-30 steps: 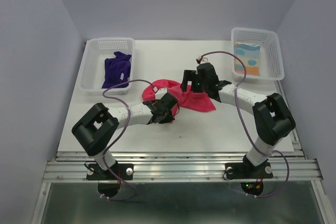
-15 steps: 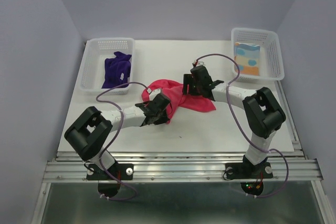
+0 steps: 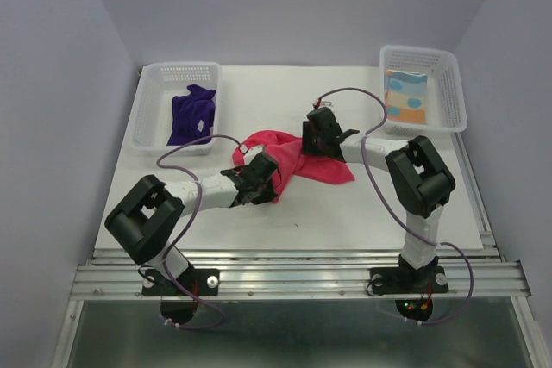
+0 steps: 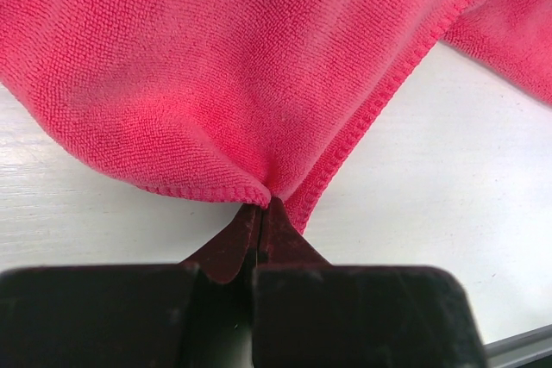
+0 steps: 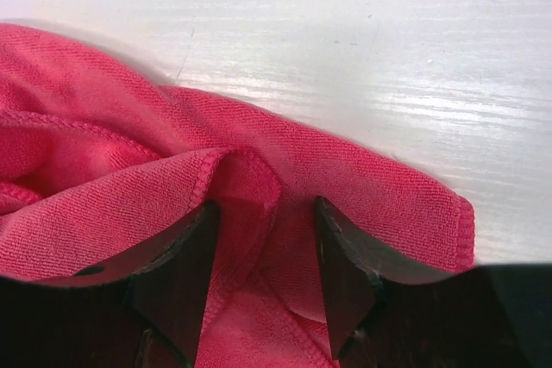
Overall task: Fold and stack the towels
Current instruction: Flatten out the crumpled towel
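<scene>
Grips the stitched hem of the pink towel [image 4: 216,66] with the left end effector [image 4: 261,213], fingers pressed flat together on a pinch of cloth. Straddles a raised fold of the same towel with the right end effector [image 5: 265,204], jaws part-way apart, one finger on each side of the ridge, not clamped on it. Finds that towel rumpled at mid-desk, bunched between the two wrists, with one flap lying flat towards the right. Shows bare white desk [image 3: 345,213] in front of it. Places the purple towel [image 3: 191,114] heaped in the left basket [image 3: 148,118] at the far left corner, white tag showing, well apart from both arms. Places the blue towel [image 3: 406,96] with orange blotches flat in the right basket [image 3: 452,84] at the far right. Notes a purple cable [image 3: 207,137] looping above the desk from each arm near the pink towel, and both wrists hiding part of the cloth from above.
</scene>
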